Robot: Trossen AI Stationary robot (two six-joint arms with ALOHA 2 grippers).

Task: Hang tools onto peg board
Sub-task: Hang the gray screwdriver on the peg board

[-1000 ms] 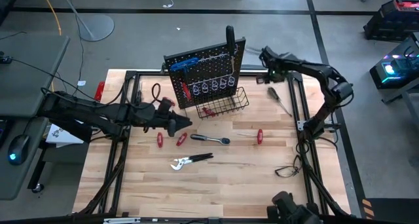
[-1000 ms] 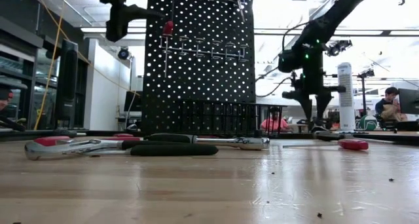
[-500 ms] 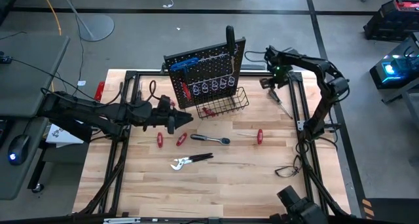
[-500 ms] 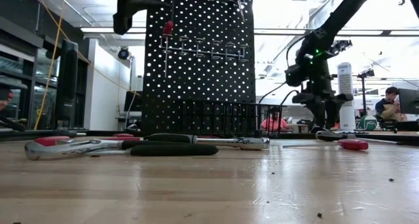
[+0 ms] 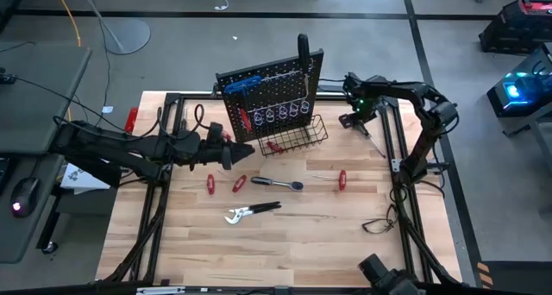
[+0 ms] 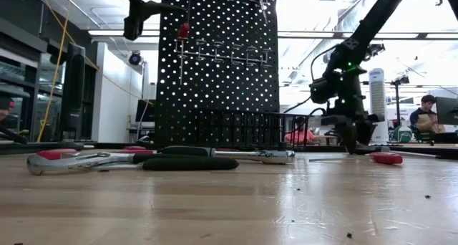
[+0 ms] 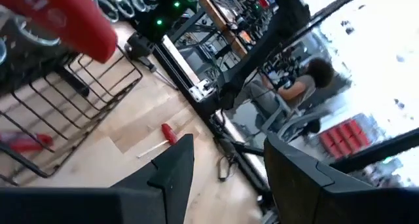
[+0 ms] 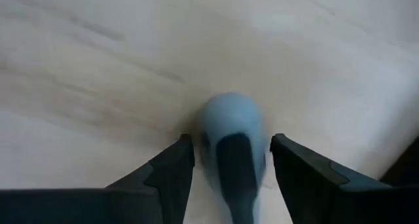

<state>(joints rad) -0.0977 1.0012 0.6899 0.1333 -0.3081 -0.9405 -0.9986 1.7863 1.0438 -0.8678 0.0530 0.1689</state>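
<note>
The black peg board [image 5: 272,92] stands upright at the table's far middle. Blue keys [image 5: 246,84] and a red-handled tool [image 7: 72,21] hang on it. My left gripper [image 5: 237,151] hovers open just in front of the board's left end, its fingers [image 7: 171,175] with nothing between them. My right gripper [image 5: 354,116] points down at the far right and is open. Its fingers [image 8: 167,175] stand on either side of the rounded end of a grey-and-black screwdriver handle [image 8: 232,142] lying on the table, with a gap on each side.
Loose tools lie on the table's middle: two red-handled drivers [image 5: 210,184], a ratchet wrench [image 5: 276,184], pliers [image 5: 250,212] and a red-handled key [image 5: 338,178]. A red tool lies in the wire basket [image 5: 297,138]. A black cable [image 5: 379,222] curls near the right frame rail.
My right gripper has come down from well above the table to just over it, moving a little toward the near edge and rolling about its own axis, and now straddles the screwdriver's handle. The tools on the table have stayed in place.
</note>
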